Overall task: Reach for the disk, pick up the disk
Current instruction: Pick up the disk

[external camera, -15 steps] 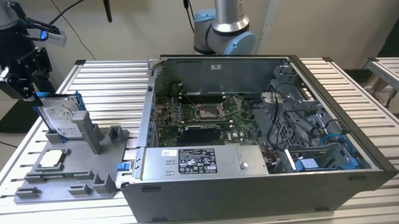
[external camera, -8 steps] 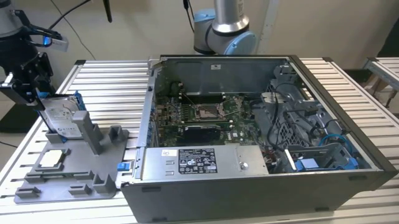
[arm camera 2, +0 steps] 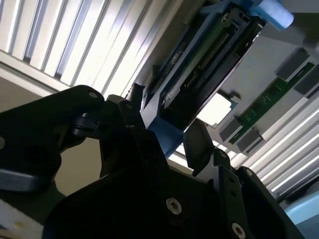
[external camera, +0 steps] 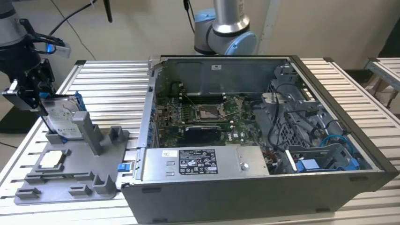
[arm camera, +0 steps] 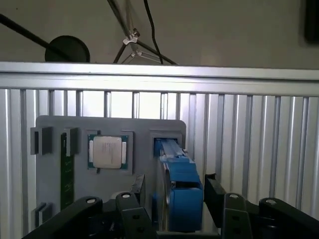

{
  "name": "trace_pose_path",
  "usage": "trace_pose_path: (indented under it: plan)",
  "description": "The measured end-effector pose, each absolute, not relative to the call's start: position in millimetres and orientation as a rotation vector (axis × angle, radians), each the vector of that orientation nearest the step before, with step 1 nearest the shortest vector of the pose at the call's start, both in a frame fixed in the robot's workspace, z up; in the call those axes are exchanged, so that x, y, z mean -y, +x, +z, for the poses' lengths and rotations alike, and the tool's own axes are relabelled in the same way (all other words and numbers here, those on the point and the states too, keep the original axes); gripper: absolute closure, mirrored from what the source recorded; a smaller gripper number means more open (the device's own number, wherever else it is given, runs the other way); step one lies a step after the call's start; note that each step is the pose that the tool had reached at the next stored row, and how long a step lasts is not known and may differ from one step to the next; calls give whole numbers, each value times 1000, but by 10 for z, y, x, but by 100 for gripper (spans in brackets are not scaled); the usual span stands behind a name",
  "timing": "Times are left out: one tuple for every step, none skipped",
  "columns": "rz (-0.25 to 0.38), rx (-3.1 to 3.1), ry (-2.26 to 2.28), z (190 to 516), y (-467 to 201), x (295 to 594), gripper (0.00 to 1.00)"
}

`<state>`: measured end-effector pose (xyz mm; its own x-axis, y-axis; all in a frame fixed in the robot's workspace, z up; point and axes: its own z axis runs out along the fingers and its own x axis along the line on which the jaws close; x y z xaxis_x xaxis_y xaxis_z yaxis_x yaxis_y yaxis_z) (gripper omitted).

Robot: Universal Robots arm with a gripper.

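Exterior view is showing the end effector (external camera: 37, 101) hanging at the exterior view's left, its fingers (arm camera: 213, 191) standing spread on either side of the disk (external camera: 62, 118), which is sitting on edge in a grey fixture (external camera: 81, 187) on the tabletop (external camera: 106, 84), left of the open computer case (external camera: 250, 201).

One disk (external camera: 62, 118); one chip (external camera: 51, 159); one computer case (external camera: 218, 202).

The arm (external camera: 16, 51) reaches down over the worktop's (external camera: 106, 84) edge on the exterior view's left, with its dark wrist (external camera: 28, 75) pointing downward. The gripper (external camera: 36, 101) hangs low, near the worktop. In both wrist views its two black fingers (arm camera: 138, 195) (arm camera 2: 199, 144) are spread apart, with the jaws parted and not closed.
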<state>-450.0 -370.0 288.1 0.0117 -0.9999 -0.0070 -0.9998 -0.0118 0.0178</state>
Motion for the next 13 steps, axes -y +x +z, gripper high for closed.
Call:
trace_pose_path:
  plan:
    - [-28, 2199, 2232, 2863, -4500, 3700, 0]
    - [-28, 2196, 2235, 2844, -4500, 3700, 0]
    - [-28, 2193, 2238, 2825, -4500, 3700, 0]
    - [-28, 2190, 2240, 2808, -4500, 3700, 0]
    - [-28, 2188, 2242, 2789, -4500, 3700, 0]
    - [-29, 2187, 2244, 2772, -4500, 3701, 0]
    - [-29, 2185, 2244, 2755, -4500, 3700, 0]
    - [-29, 2185, 2245, 2741, -4500, 3701, 0]
    - [-29, 2184, 2246, 2730, -4500, 3700, 0]
    - [-29, 2184, 2246, 2724, -4500, 3700, 0]
    - [-29, 2184, 2246, 2718, -4500, 3700, 0]
    - [-29, 2184, 2246, 2709, -4500, 3700, 0]
    - [-29, 2184, 2246, 2702, -4500, 3700, 0]
